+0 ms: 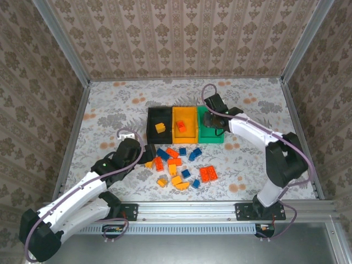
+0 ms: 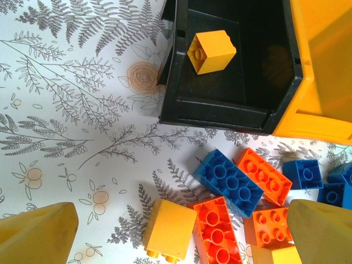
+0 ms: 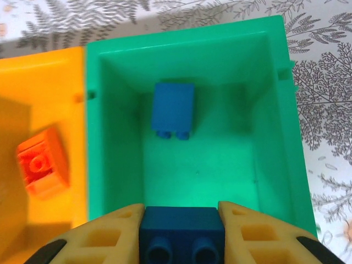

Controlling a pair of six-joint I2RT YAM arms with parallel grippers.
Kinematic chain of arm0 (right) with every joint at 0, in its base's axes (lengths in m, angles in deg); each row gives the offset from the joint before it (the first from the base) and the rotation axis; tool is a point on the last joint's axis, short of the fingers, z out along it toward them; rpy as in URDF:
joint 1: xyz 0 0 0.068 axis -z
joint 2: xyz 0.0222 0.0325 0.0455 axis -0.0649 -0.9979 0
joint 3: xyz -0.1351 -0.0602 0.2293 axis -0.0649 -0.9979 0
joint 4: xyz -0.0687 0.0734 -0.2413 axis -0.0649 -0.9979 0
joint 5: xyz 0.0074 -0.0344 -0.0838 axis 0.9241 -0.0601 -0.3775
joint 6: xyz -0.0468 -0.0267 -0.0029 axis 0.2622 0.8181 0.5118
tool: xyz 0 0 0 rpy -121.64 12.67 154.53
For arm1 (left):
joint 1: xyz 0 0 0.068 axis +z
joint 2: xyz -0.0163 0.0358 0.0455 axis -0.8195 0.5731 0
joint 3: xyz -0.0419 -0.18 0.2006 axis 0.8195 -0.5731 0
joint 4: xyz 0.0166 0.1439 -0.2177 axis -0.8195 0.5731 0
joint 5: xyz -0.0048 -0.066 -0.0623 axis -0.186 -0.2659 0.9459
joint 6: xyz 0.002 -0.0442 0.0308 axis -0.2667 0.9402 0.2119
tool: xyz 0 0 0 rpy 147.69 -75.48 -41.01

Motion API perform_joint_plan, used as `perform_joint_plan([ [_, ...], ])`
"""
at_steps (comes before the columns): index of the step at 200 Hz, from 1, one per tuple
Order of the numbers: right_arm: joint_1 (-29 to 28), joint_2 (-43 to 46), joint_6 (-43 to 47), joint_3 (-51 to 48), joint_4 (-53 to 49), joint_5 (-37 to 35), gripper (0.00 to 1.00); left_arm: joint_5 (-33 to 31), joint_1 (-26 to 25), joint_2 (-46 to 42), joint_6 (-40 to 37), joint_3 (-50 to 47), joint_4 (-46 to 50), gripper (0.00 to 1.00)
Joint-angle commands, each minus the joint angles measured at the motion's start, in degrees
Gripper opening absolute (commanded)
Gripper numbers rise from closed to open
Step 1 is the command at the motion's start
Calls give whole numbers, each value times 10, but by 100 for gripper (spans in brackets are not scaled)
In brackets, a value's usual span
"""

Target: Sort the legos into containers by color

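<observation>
Worktop (image 1: 110,110) lot: black bin (image 2: 220,110) holding one yellow brick (image 2: 212,51), orange bin (image 3: 49,77) one red-orange brick (image 3: 43,162), green bin (image 3: 278,110) one blue brick (image 3: 173,107); right gripper (image 3: 181,213) clamped on a dark blue brick (image 3: 181,231) above the green bin; left gripper (image 2: 179,228), jaws apart, over loose legos (image 1: 179,165) at 6 o'clock of the bins.

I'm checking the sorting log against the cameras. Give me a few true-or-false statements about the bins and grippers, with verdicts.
1. The right gripper clamps a blue brick over the green bin. True.
2. The green bin is empty. False: a second blue brick lies inside.
3. The black bin holds a yellow brick. True.
4. The orange bin holds a blue brick. False: it holds a red-orange brick.
5. The left gripper grips a brick. False: it is open above the loose bricks on the table.
</observation>
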Motion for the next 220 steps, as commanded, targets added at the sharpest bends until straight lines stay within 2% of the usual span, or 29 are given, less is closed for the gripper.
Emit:
perform_joint_plan([
  [1, 9, -37, 2, 40, -22, 6, 36, 16, 5, -6, 4, -6, 18, 98],
  [21, 13, -59, 0, 58, -32, 6, 46, 21, 7, 0, -1, -7, 22, 98],
  [45, 12, -53, -5, 59, -30, 15, 67, 29, 9, 14, -15, -6, 19, 97],
  [71, 8, -17, -7, 34, -19, 26, 76, 45, 10, 54, -41, 4, 17, 95],
  [91, 1, 11, -9, 6, -7, 28, 77, 55, 9, 112, -56, 19, 23, 90],
  [113, 0, 34, -17, -22, 0, 28, 77, 53, 5, 177, -59, 30, 27, 78],
  [133, 0, 52, -20, -42, 6, 28, 77, 48, 0, 210, -60, 31, 19, 72],
  [168, 0, 72, -21, -57, 11, 26, 77, 41, -3, 235, -59, 27, 2, 71],
  [220, 0, 84, -23, -65, 15, 26, 77, 38, 1, 267, -63, 28, -12, 64],
])
